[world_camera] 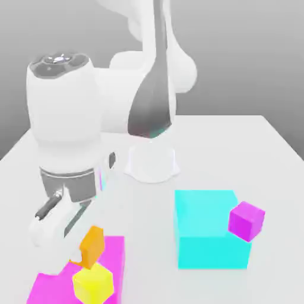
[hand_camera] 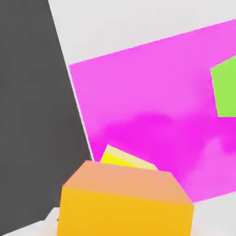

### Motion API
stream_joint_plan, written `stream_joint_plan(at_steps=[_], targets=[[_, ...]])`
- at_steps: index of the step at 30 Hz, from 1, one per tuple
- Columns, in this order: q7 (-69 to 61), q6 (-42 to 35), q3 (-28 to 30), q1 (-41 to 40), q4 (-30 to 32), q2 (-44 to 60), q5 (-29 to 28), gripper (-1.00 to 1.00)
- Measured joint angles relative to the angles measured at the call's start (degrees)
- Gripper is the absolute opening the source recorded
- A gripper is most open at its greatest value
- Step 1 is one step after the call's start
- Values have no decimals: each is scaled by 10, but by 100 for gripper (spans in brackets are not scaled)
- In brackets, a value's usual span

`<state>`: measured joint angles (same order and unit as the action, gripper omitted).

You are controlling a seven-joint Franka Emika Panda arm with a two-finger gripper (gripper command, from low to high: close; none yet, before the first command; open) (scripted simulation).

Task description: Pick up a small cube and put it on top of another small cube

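The small orange cube (world_camera: 92, 244) hangs tilted in the air under my gripper (world_camera: 85, 248), which is shut on it. Directly below it, a small yellow cube (world_camera: 93, 283) rests on a flat magenta slab (world_camera: 116, 255) at the exterior view's lower left. In the hand view the orange cube (hand_camera: 124, 205) fills the near field. A corner of the yellow cube (hand_camera: 120, 159) peeks out behind it, over the magenta slab (hand_camera: 156, 101). A small green cube (hand_camera: 226, 87) also sits on that slab; the arm hides it in the exterior view.
A large cyan block (world_camera: 205, 231) stands on the white table (world_camera: 261, 154) at the exterior view's right, with a small purple cube (world_camera: 246, 221) at its upper right corner. The arm's white base (world_camera: 151, 163) rises behind. A dark grey surface (hand_camera: 32, 115) fills one side of the hand view.
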<state>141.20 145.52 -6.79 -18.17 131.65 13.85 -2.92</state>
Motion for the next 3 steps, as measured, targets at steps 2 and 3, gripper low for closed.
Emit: stream_joint_plan(at_steps=[2, 3], targets=[[0, 0, 0, 0, 0, 0, 0, 100], [0, 0, 0, 0, 0, 0, 0, 100]])
